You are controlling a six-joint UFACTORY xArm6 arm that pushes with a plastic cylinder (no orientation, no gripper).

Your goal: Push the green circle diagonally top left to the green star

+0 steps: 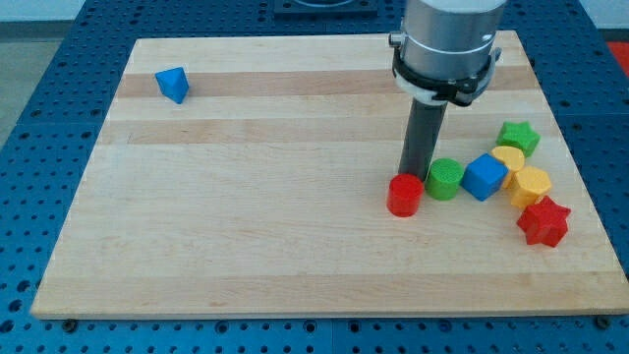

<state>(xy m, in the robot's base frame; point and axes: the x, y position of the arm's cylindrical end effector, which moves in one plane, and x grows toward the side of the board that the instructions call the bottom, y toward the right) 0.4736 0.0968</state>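
The green circle sits right of the board's middle, between a red cylinder on its left and a blue cube on its right. The green star lies up and to the right of it, near the board's right edge. My tip comes down just behind the red cylinder, close to the green circle's left side; its very end is partly hidden by the red cylinder.
Two yellow blocks and a red star cluster at the right, below the green star. A blue block lies at the top left. The wooden board sits on a blue perforated table.
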